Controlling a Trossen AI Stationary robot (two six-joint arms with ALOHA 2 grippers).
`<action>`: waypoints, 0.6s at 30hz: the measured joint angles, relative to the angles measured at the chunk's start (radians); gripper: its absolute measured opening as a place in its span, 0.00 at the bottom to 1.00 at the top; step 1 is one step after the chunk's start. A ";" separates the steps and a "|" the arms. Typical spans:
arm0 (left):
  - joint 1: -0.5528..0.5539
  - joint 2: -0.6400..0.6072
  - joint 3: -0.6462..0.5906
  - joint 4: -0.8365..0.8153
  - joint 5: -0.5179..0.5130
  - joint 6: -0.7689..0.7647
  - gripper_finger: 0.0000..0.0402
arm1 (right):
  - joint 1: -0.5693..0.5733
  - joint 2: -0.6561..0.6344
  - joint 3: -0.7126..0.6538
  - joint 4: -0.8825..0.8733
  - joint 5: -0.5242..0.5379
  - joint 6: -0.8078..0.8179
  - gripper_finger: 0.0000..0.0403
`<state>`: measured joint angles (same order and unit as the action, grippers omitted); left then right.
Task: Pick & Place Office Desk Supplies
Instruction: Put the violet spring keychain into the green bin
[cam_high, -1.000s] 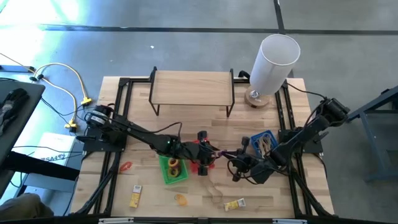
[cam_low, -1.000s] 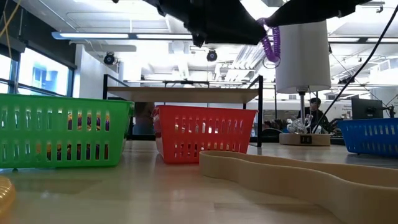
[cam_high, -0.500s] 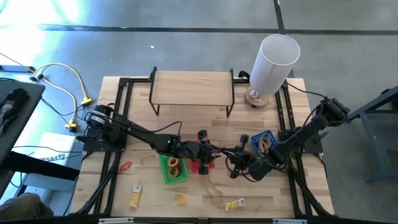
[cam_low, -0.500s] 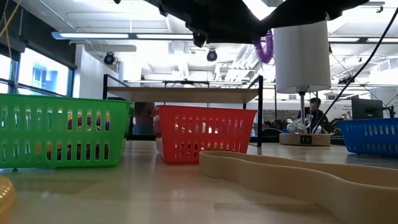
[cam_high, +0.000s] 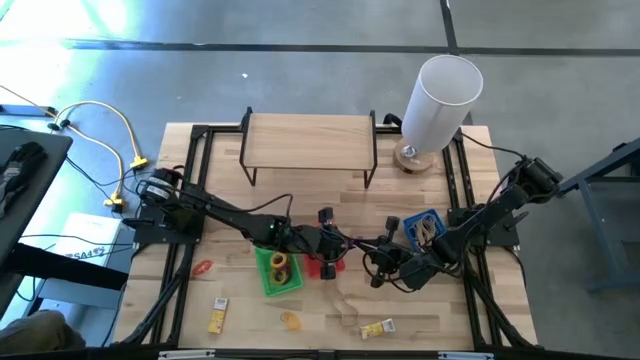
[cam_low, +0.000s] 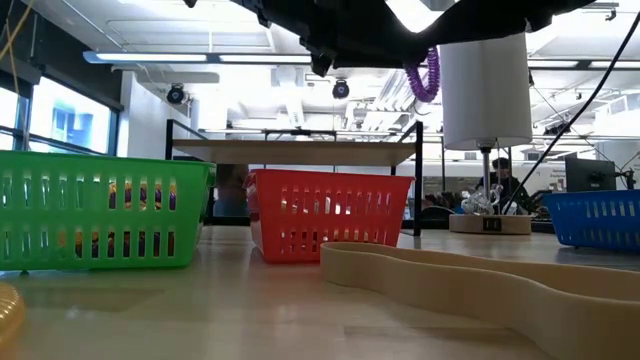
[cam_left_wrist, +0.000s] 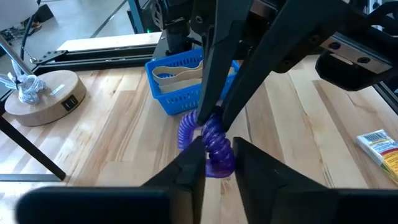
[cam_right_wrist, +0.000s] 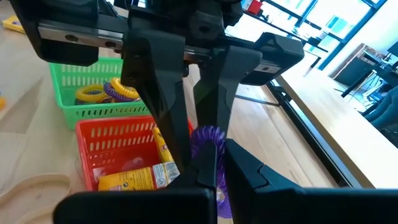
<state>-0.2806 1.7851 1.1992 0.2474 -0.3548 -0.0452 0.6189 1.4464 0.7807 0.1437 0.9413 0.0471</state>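
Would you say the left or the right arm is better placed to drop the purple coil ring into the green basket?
Left, probably. Only the right gripper pinches the purple coil ring, with the left still closing around it, but the left gripper reaches past the green basket; the right gripper is farther away.

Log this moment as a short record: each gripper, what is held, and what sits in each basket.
left gripper: closing on purple coil ring, above the table
right gripper: shut on the same ring, facing the left gripper
green basket: yellow and purple rings
red basket: yellow packets
blue basket: tan rubber bands
loose on table: orange ring, packets, rubber band
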 joint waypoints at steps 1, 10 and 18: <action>0.000 0.000 0.000 0.000 0.000 0.000 0.15 | 0.000 0.000 0.000 0.000 -0.001 0.000 0.01; -0.001 0.000 -0.001 -0.008 0.001 0.004 0.04 | 0.000 -0.001 0.000 0.001 -0.052 0.038 0.04; -0.011 0.000 -0.001 -0.005 -0.008 0.004 0.02 | 0.002 -0.001 0.000 -0.006 -0.101 0.082 0.22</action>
<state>-0.2916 1.7847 1.1980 0.2424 -0.3626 -0.0410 0.6212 1.4456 0.7807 0.1378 0.8399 0.1294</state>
